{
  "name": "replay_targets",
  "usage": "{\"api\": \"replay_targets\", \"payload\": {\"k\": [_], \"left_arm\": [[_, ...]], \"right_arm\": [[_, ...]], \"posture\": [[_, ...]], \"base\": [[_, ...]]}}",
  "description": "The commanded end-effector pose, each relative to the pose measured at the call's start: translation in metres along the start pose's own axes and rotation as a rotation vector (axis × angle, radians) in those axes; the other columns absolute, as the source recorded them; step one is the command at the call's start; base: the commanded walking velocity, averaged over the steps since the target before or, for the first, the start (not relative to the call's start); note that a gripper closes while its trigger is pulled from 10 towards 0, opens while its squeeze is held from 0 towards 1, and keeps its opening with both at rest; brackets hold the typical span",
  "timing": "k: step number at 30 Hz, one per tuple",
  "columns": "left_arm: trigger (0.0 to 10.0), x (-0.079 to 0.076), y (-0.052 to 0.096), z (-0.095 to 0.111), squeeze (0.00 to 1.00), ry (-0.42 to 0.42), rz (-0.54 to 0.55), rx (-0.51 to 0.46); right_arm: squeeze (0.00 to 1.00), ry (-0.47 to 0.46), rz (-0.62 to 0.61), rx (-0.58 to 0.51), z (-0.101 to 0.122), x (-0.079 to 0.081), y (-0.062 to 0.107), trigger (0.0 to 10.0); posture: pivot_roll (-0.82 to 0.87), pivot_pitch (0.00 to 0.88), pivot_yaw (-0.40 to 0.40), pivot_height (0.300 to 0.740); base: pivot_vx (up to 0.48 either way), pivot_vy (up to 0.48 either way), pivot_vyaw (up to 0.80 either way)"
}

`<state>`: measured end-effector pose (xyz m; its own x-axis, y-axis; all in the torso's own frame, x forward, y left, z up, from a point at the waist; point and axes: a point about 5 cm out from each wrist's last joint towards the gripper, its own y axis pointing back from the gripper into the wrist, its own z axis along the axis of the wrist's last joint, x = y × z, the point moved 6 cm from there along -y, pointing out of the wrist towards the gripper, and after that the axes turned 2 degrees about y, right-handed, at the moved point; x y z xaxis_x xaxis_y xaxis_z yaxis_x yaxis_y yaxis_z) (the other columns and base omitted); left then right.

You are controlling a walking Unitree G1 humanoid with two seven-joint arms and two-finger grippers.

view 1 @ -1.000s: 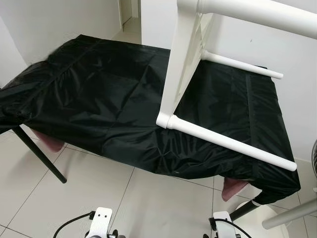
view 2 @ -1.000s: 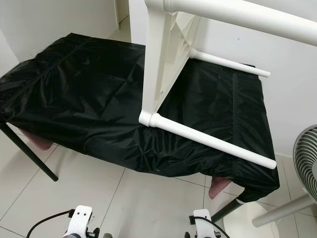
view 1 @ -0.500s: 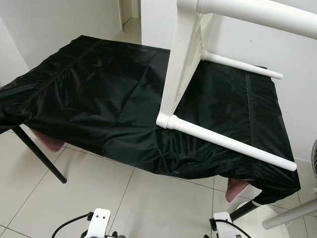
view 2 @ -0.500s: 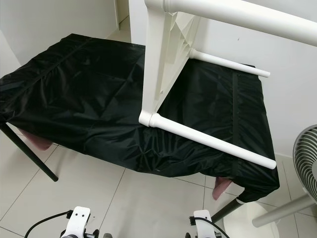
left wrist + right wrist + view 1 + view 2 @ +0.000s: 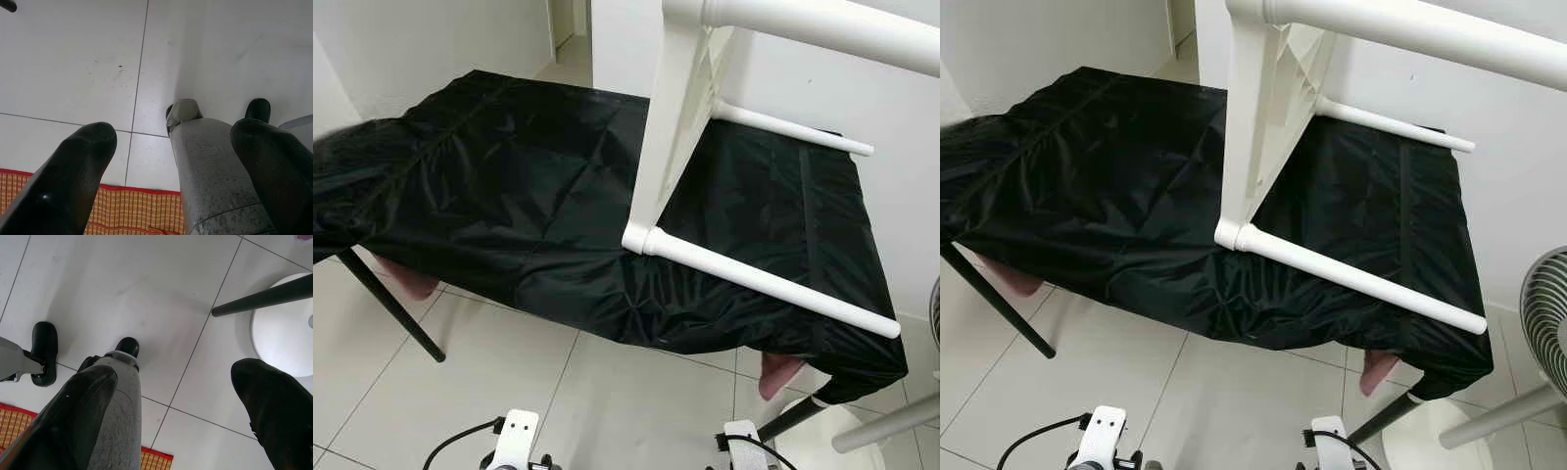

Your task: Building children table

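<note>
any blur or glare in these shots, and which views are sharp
Left eye view: mostly sharp, soft sheen on the black cover, a smear of blur at its far left edge. Right eye view: same. Left wrist view: tile floor crisp, the close black fingers soft. Right wrist view: evenly lit, the fan base bright white.

White children's table frame with round legs (image 5: 677,166) lies tipped on black crinkled fabric cover (image 5: 509,196) draped over dark-legged table; white tile floor (image 5: 460,392) below.

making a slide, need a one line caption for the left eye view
White children's table lying on its side on a black cloth over a table, tiled floor below.
</note>
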<state>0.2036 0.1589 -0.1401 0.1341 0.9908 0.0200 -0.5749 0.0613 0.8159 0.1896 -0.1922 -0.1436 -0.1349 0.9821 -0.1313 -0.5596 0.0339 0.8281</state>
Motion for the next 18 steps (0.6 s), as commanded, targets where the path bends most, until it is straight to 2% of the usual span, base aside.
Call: {"api": "replay_targets", "payload": {"k": [1,7,18], "left_arm": [[10.0,-0.0035,0.0011,-0.01,0.0,-0.003,-0.008,0.036],[10.0,-0.0051,0.0015,-0.0122,0.0,0.001,-0.012,0.04],[10.0,-0.0063,0.0011,-0.01,0.0,-0.003,-0.02,0.034]], "right_arm": [[0.0,0.002,0.003,0.025,-0.0064,-0.0017,0.0009,10.0],[0.0,0.026,0.012,0.026,-0.0063,-0.004,0.0011,10.0],[0.0,0.037,0.022,0.023,-0.0048,0.0012,0.0005,10.0]], "posture": [[0.16,0.0,-0.015,0.74],[0.16,0.0,-0.016,0.74],[0.15,0.007,-0.013,0.74]], "base": [[0.0,0.0,0.0],[0.0,0.0,0.0],[0.0,0.0,0.0]]}}
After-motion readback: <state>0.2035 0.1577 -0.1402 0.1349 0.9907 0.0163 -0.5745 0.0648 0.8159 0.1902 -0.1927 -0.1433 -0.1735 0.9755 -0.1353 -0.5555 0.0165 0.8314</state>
